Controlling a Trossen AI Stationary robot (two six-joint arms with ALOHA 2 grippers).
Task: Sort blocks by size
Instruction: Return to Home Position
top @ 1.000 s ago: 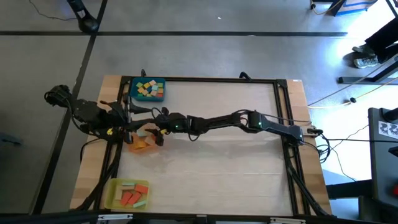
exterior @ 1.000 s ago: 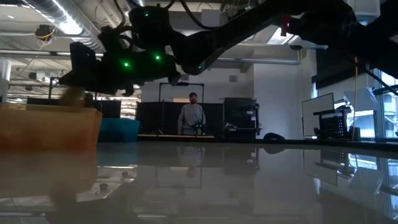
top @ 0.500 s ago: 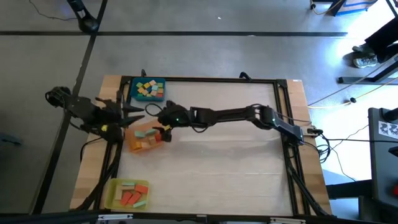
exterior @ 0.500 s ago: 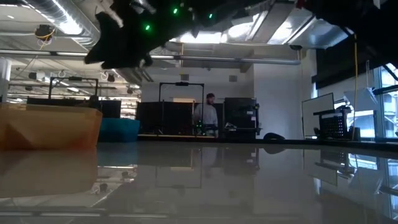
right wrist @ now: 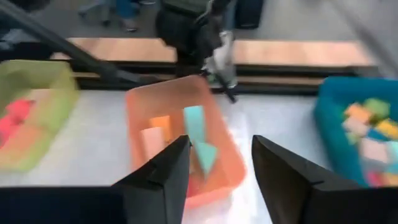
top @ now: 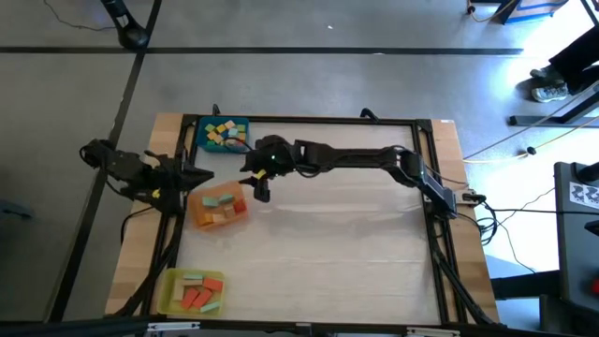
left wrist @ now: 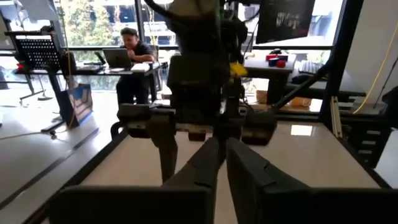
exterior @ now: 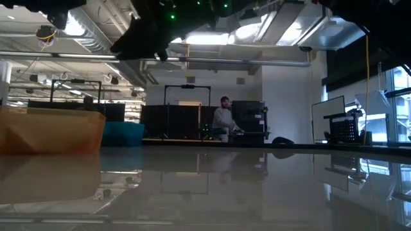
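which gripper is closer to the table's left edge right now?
Left. The left gripper, shut, is close to the table's left edge; the right gripper, open, is farther inboard, just right of the orange tray.

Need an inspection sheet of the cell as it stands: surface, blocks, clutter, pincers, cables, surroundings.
surface: white glossy table top with a wooden edge.
job's things: blocks lie in the blue tray, the orange tray and the yellow tray; none seen loose.
clutter: nothing seen.
pincers: right pincer open and empty, raised beside the orange tray; left pincer shut, at the table's left side.
cables: a loose cable runs off the table's right side.
surroundings: a person beyond the table; another person sits at a laptop.
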